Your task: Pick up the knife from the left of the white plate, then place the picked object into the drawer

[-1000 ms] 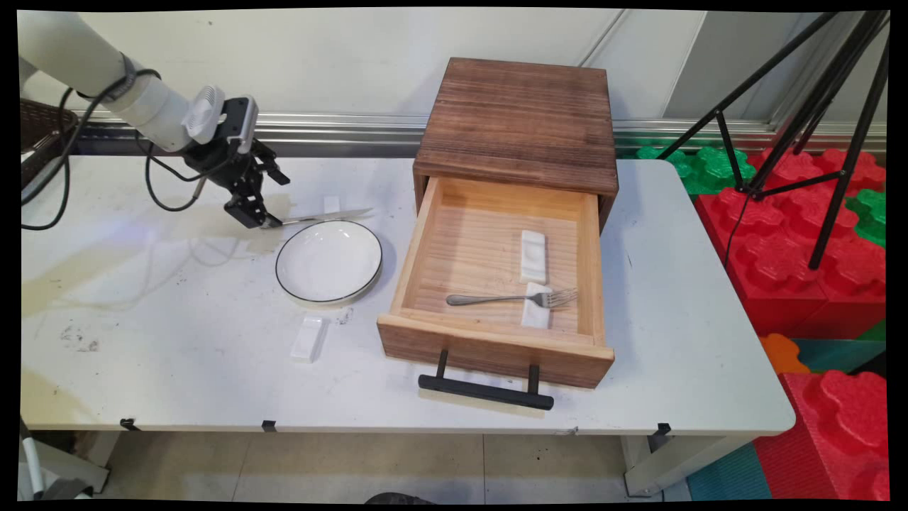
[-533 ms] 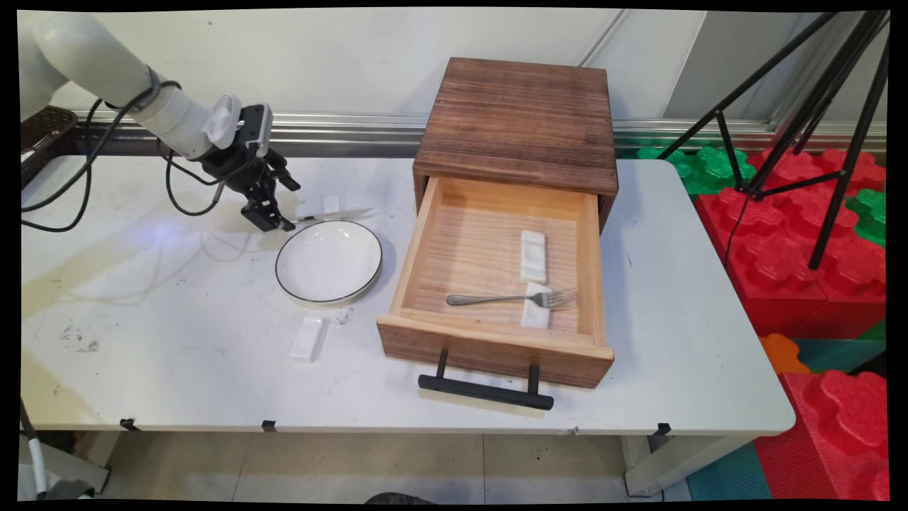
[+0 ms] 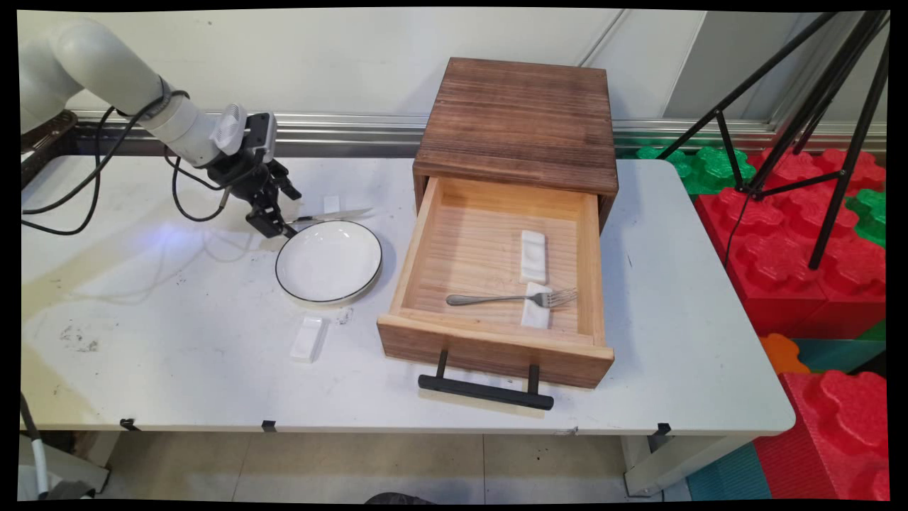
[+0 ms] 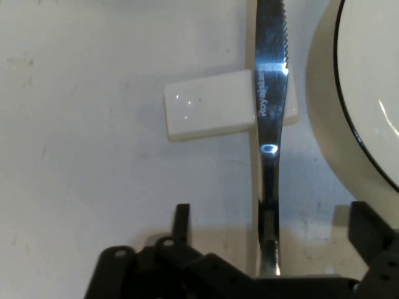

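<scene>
Gripper (image 3: 273, 226) hovering open over the handle end of a knife (image 3: 333, 215) beside the plate (image 3: 328, 261).

The fingers (image 4: 181, 218) are standing apart on either side of the handle, gripping nothing. The knife is lying on the table (image 3: 177, 319) with its blade propped across a small white rest (image 4: 206, 112), just beside the plate's rim. The thin, slick handle is looking liable to twist or slip if pinched off-centre, and the blade could be knocking the rest or the plate. The plate is sitting empty. The open drawer (image 3: 496, 355) is holding a fork (image 3: 507, 299), its tines on one white rest (image 3: 537, 312), with a second rest (image 3: 533, 255) lying bare behind it.
</scene>
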Robot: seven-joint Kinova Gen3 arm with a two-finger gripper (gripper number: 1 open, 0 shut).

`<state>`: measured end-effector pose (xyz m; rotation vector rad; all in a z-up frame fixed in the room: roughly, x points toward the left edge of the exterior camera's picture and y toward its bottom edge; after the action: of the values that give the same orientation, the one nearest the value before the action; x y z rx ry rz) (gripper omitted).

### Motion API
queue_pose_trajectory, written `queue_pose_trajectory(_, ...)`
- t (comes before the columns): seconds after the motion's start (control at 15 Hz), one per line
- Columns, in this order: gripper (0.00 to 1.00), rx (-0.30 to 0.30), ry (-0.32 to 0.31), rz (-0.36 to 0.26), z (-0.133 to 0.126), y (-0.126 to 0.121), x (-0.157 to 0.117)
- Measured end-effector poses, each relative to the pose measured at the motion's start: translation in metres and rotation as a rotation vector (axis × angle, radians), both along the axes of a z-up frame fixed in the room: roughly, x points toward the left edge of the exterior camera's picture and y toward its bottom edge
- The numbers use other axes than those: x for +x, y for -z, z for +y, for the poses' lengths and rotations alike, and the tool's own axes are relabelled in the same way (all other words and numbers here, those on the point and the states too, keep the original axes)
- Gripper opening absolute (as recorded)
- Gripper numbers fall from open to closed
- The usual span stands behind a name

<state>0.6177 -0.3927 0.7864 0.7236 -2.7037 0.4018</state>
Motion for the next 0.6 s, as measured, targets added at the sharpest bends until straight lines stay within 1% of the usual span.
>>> queue_pose_trajectory(0.07,1.00,0.002,-0.004,0.003,-0.0004,0.0014,0.0006)
queue_pose_trajectory(0.13,0.00,0.005,-0.008,0.006,-0.0010,0.0027,0.0010)
queue_pose_trajectory(0.6,0.00,0.015,-0.035,0.026,-0.0041,0.0078,0.0045)
